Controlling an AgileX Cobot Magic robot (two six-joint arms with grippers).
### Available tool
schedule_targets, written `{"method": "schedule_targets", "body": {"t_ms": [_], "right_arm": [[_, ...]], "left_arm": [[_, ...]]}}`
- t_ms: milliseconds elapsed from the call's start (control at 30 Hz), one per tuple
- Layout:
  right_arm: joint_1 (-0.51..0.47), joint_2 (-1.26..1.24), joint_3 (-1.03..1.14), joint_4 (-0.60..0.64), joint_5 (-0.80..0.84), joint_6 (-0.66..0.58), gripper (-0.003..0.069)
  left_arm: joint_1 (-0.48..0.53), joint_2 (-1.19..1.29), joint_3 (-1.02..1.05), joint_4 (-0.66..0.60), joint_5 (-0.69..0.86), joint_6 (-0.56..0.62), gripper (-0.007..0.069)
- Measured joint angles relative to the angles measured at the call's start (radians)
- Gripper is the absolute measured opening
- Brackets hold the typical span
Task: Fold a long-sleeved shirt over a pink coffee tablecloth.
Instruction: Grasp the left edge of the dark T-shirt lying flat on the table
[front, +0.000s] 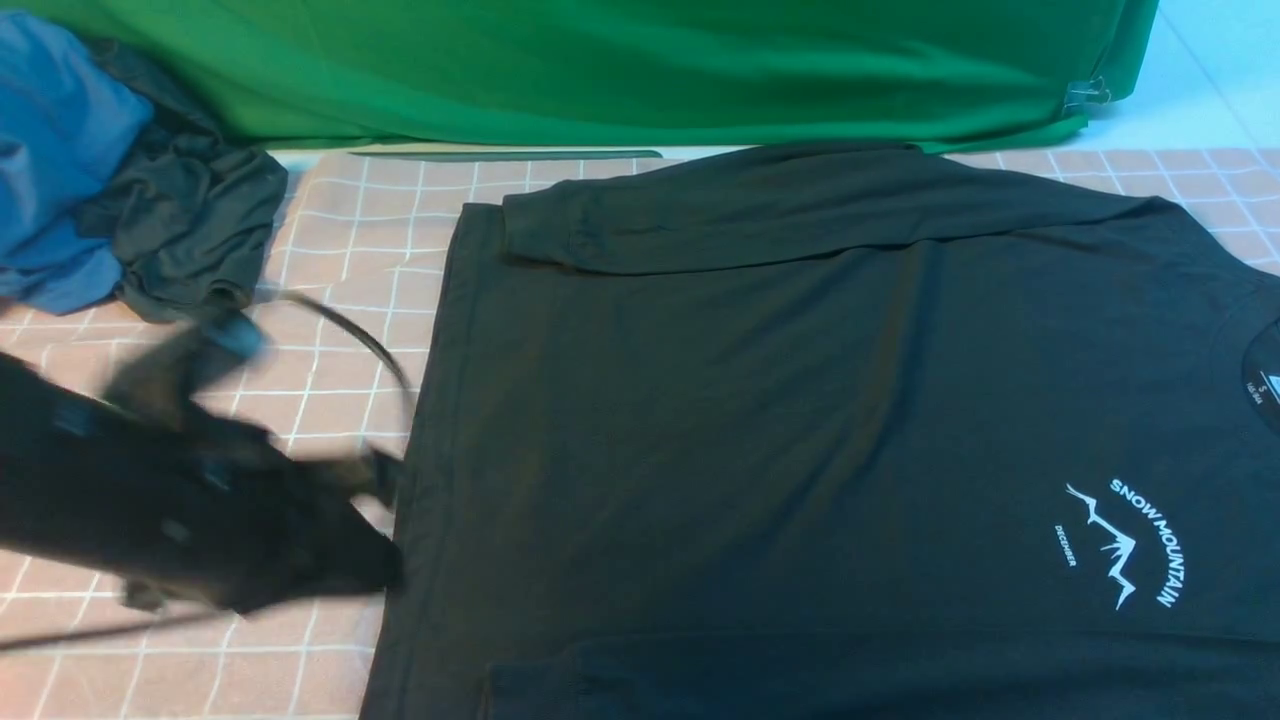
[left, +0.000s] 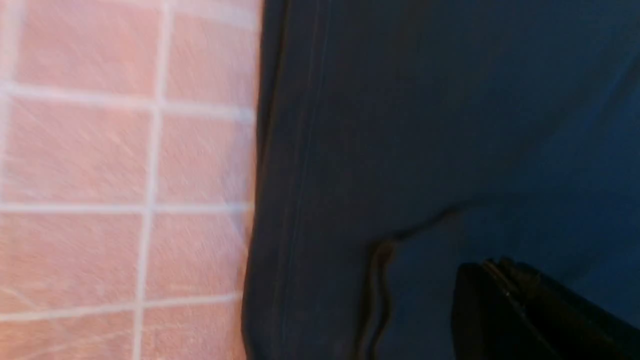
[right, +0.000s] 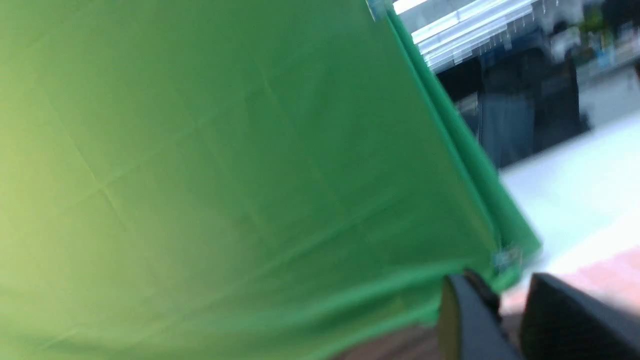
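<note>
**Closed on the left, parted on the right**

My left gripper (front: 388, 505), blurred at the front frame's lower left, has jaws together above the long-sleeved shirt (front: 800, 420) at its edge; whether cloth is pinched I cannot tell. The shirt lies flat on the pink coffee tablecloth (front: 330, 260), filling centre and right. My right gripper (right: 502, 287) stands parted, empty, facing green fabric (right: 225, 175).

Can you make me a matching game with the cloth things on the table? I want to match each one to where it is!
Things:
1. long-sleeved shirt
2. pink coffee tablecloth
3. blue garment
4. green fabric

Places:
A. along the back, behind everything
B. crumpled at the far left
C. spread flat, one sleeve folded across it
D. underneath the shirt, covering the table

Pairs: 1-C, 2-D, 3-B, 4-A
</note>
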Motion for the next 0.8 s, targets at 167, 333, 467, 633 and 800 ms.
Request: {"method": "schedule_targets", "body": {"t_ms": [167, 333, 467, 633, 800], "right_arm": [[0.046, 0.133, -0.222, 0.002, 0.350, -0.098, 0.0044], [0.122, 0.417, -0.531, 0.002, 0.755, -0.272, 0.0038], [0.168, 0.591, -0.647, 0.002, 0.910, -0.358, 0.0038], [0.213, 0.678, -0.657, 0.011, 0.937, -0.378, 0.0038], [0.240, 0.689, -0.648, 0.021, 0.913, -0.386, 0.0038]], "left_arm": [[-0.251, 0.070, -0.004, 0.219, -0.055, -0.274, 0.0013], [-0.416, 0.144, -0.011, 0.394, -0.057, -0.443, 0.0016], [-0.440, 0.193, -0.011, 0.424, -0.145, -0.444, 0.0089], [-0.440, 0.249, -0.014, 0.475, -0.219, -0.444, 0.0301], [-0.440, 0.303, -0.014, 0.487, -0.273, -0.416, 0.0490]]}}
